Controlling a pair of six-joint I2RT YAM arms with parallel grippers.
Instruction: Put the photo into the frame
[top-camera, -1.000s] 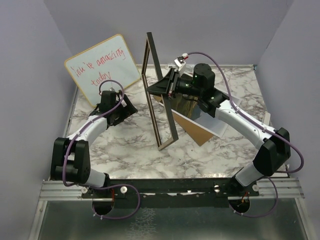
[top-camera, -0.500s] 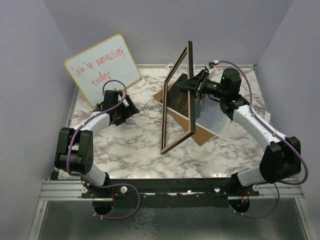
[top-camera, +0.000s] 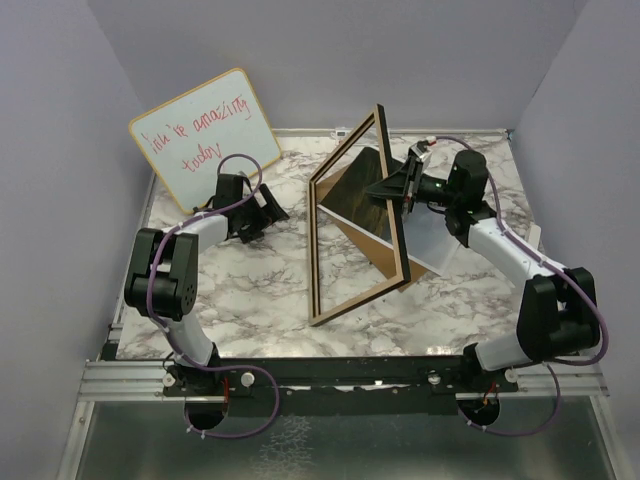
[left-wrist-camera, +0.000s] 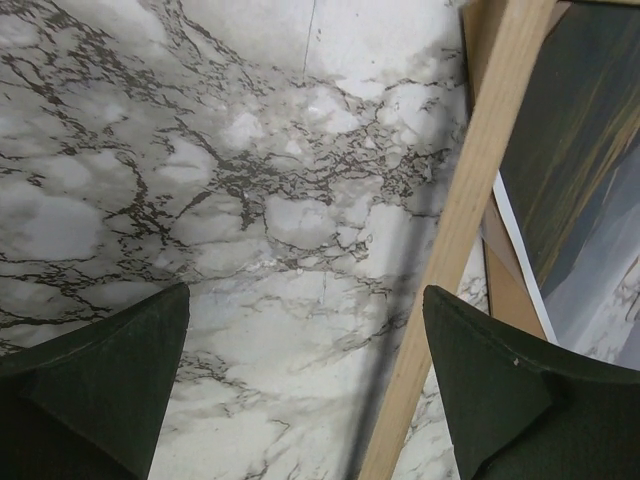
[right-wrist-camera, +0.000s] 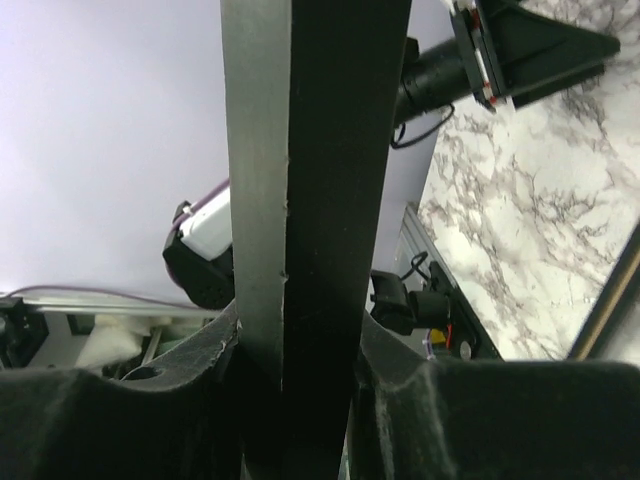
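The frame (top-camera: 318, 250) stands tilted on the marble table, its light wood face toward the top camera and its lower rail on the table. My right gripper (top-camera: 397, 189) is shut on its right rail; the right wrist view shows the black rail (right-wrist-camera: 320, 200) pinched in the gripper (right-wrist-camera: 295, 340). The photo (top-camera: 348, 190) lies flat behind the frame, its dark picture side up. My left gripper (top-camera: 270, 206) is open and low over the table, left of the frame. Its wrist view shows the gripper (left-wrist-camera: 305, 300) empty, with the wood rail (left-wrist-camera: 470, 230) and the photo (left-wrist-camera: 580, 180) on the right.
A brown board (top-camera: 383, 252) lies under the photo, and a white sheet (top-camera: 440, 235) lies beneath my right arm. A whiteboard (top-camera: 205, 135) with red writing leans at the back left. Grey walls close in the table on three sides.
The frame has swung from standing almost edge-on to leaning with its open face toward the camera. My right gripper moved right with it. The left gripper slid right, toward the frame.
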